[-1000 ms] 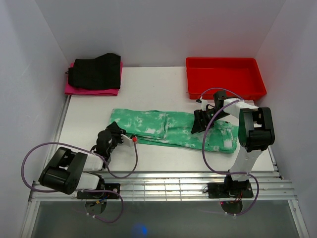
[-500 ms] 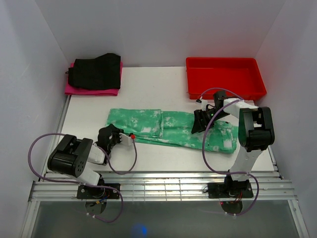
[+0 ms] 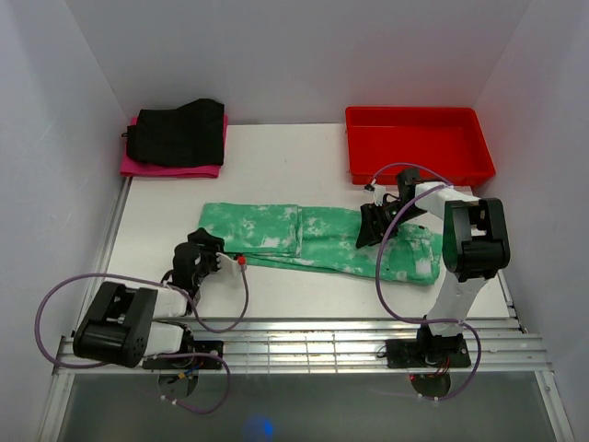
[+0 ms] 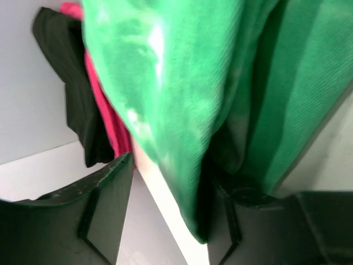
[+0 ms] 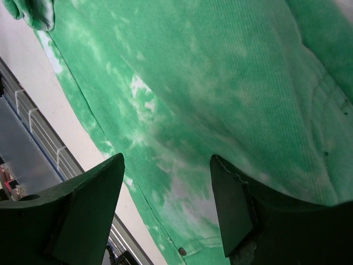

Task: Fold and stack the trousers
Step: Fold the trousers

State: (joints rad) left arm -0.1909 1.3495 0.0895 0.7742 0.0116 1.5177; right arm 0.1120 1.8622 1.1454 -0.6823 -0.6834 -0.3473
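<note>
- Trousers (image 3: 322,244), one pair, green with white blotches, lie flat at the middle of the white table (image 3: 276,157). Their long axis runs from 9 o'clock to 3 o'clock, the 3 o'clock end dipping slightly toward the arms. The 9 o'clock part is already doubled over onto itself.
- Left gripper (image 3: 210,249) sits at the trousers' 9 o'clock end, by the near corner. Its jaws stand apart, with the cloth's edge loose in the gap, lying against one finger and not pinched.
- Right gripper (image 3: 371,228) is over the 3 o'clock third, jaws apart, with nothing caught between them. Whether its tips touch the cloth below I cannot tell.
- My reading: each arm is at its own end, and the left one is nearer the doubled edge. The next fold would likely carry one end along the long axis toward the other.
- Counted: one black garment (image 3: 177,136) on one pink garment (image 3: 170,170) at 10 o'clock, one red tray (image 3: 419,143) at 1 o'clock, two arms.
</note>
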